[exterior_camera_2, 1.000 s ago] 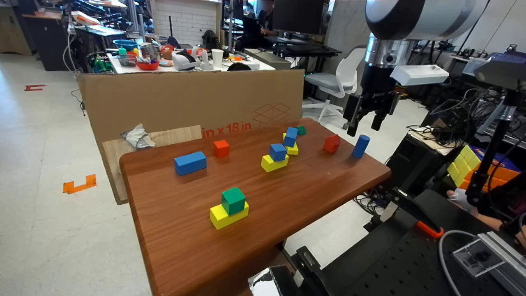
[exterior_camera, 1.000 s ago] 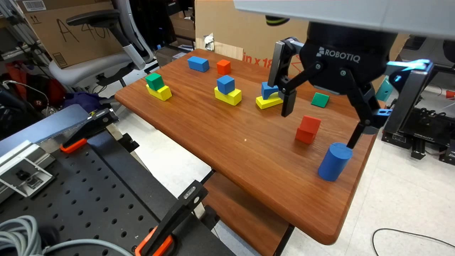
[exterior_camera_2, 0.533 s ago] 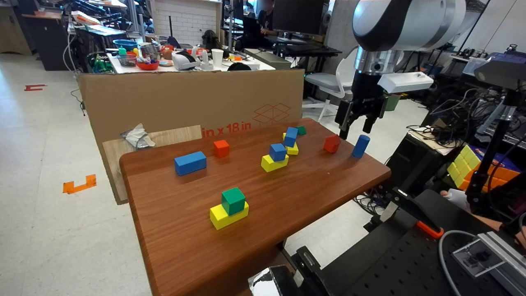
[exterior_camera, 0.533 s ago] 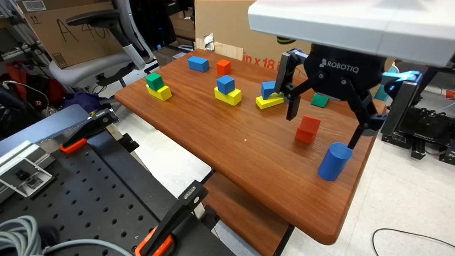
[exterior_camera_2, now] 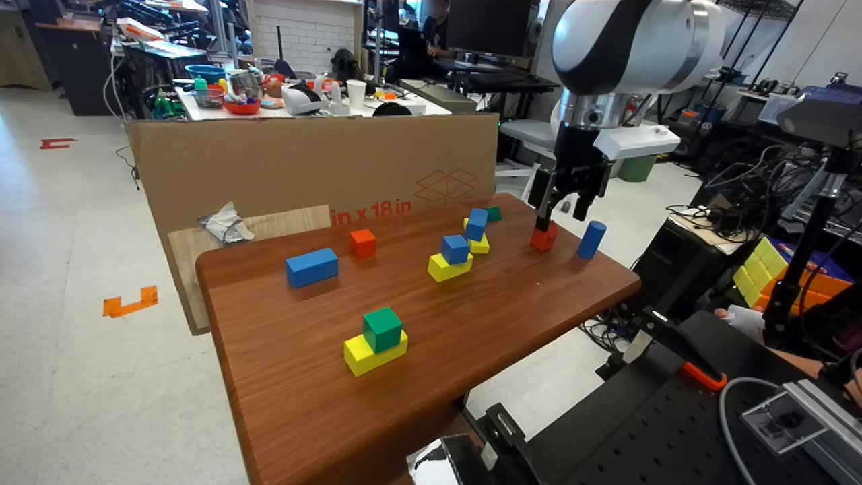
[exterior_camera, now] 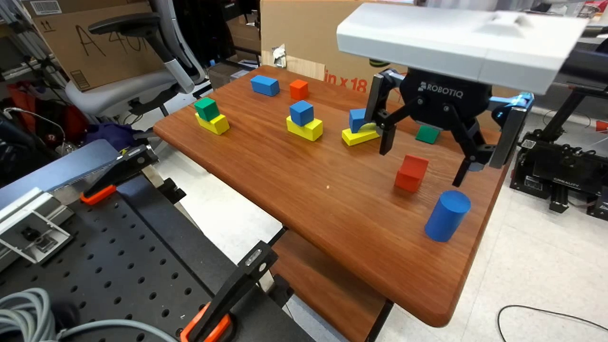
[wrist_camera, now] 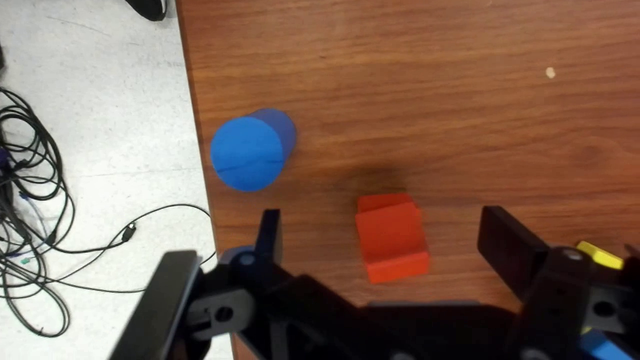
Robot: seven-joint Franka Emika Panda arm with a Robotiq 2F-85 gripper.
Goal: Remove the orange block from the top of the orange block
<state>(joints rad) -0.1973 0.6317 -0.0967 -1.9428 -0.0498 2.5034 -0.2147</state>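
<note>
Two orange-red blocks are stacked near one end of the wooden table. The upper orange block [exterior_camera: 414, 166] sits slightly turned on the lower orange block [exterior_camera: 407, 183]. In the wrist view the upper block [wrist_camera: 390, 230] covers most of the lower one [wrist_camera: 382, 201]. In an exterior view the stack [exterior_camera_2: 544, 238] is partly behind a finger. My gripper [exterior_camera: 422, 161] is open and empty, pointing down above the stack. In the wrist view the stack lies between the open fingers [wrist_camera: 382, 225], apart from both. The gripper also shows in an exterior view [exterior_camera_2: 561, 217].
A blue cylinder [exterior_camera: 448, 216] stands upright close beside the stack, near the table edge [wrist_camera: 200, 145]. A green block [exterior_camera: 428, 133] and a blue piece [exterior_camera: 358, 120] on a yellow one are nearby. Further off are more stacks, a blue block [exterior_camera: 265, 85] and a single orange-red block [exterior_camera: 299, 89].
My gripper has moved leftward in both exterior views, away from the blue cylinder and over the orange stack. It stays open. The blocks have not moved.
</note>
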